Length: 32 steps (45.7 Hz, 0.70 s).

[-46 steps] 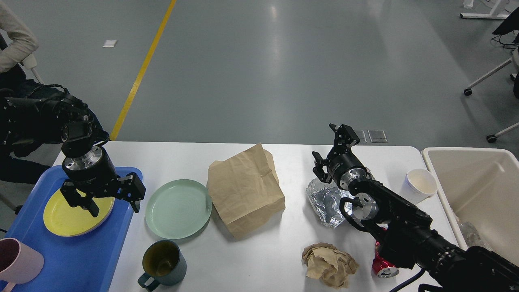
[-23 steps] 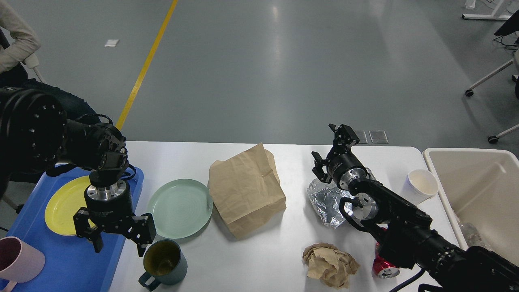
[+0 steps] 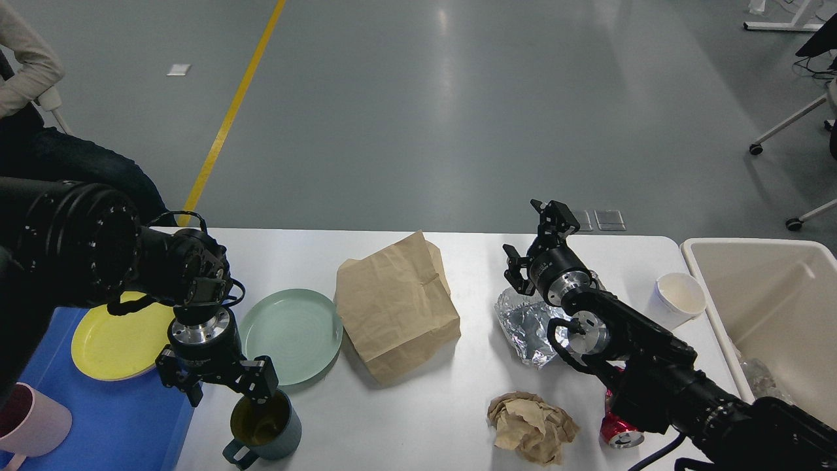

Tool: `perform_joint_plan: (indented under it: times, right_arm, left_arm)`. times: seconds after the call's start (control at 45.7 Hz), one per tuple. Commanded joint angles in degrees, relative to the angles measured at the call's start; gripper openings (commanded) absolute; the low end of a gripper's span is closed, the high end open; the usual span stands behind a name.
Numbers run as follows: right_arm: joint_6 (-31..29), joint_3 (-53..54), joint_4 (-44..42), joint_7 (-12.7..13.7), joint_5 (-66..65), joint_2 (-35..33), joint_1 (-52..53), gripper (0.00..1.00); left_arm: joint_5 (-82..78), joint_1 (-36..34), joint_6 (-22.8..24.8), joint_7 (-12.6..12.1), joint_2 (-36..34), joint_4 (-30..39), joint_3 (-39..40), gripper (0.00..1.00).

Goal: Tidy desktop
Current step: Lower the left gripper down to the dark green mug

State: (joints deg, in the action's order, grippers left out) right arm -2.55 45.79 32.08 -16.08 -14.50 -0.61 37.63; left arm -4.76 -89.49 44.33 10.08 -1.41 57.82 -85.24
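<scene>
The white desktop (image 3: 458,405) holds a dark teal mug (image 3: 265,426) at the front left, a light green plate (image 3: 293,335), a brown paper bag (image 3: 395,306), crumpled foil (image 3: 526,322), a crumpled brown paper ball (image 3: 531,426), a red can (image 3: 618,430) and a white paper cup (image 3: 679,297). My left gripper (image 3: 225,391) is open, pointing down just above the mug's left rim. My right gripper (image 3: 537,243) is open and empty, raised above the foil.
A blue tray (image 3: 118,418) at the left holds a yellow plate (image 3: 118,343) and a pink mug (image 3: 29,422). A beige bin (image 3: 771,307) stands at the right edge. A seated person (image 3: 33,85) is at the far left.
My left gripper has moved from over the yellow plate on the tray, right and toward the front, to just above the teal mug. The right arm has not moved.
</scene>
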Motion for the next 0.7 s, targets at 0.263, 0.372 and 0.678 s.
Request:
perform_joint_plan:
  times: [0.263,0.372,0.678]
  right_arm:
    - [0.00,0.00,0.00,0.00,0.00,0.00,-0.01,1.00]
    - [0.00,0.00,0.00,0.00,0.00,0.00,-0.01,1.00]
    - [0.00,0.00,0.00,0.00,0.00,0.00,-0.01,1.00]
  left_arm:
    - [0.01,2.74,-4.25,-0.06,0.00,-2.63,1.92,0.88]
    - [0.01,2.92,-3.64,-0.06,0.00,-2.63,2.18,0.76]
    - [0.01,3.62,0.75,0.12,-0.08,-2.63,2.18,0.33]
